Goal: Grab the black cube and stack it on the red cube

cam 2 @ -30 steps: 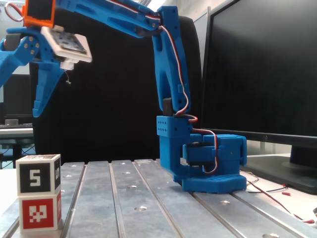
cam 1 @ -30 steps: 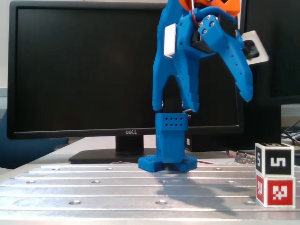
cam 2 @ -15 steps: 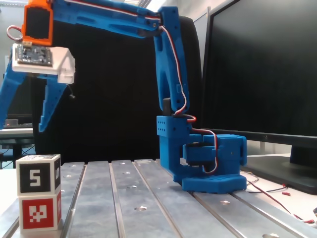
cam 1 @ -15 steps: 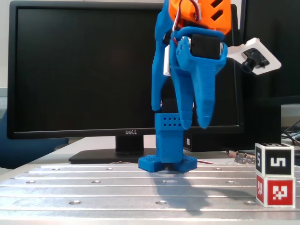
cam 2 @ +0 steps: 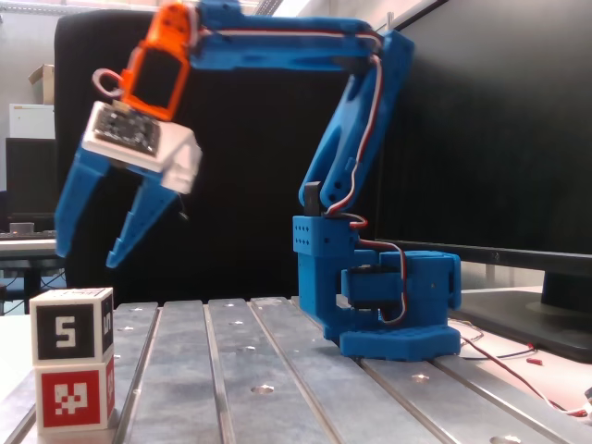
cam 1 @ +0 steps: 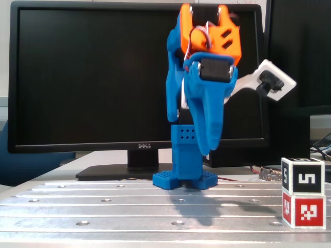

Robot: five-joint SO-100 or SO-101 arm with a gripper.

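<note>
Stack complete: we note black cube [cam 2: 72,321] atop red cube [cam 2: 74,395]; fingers [cam 2: 88,250] spread, empty, now swung away.

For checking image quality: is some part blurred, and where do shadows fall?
In a fixed view, the end effector is softly motion-blurred, while the black cube on the red cube stays sharp. In another fixed view, the arm casts a soft shadow on the metal table; the cubes look crisp.

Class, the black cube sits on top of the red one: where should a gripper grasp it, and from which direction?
Grip the black cube by two opposite upright faces, coming down from above: its top is clear, and only its underside rests on the red cube.
</note>
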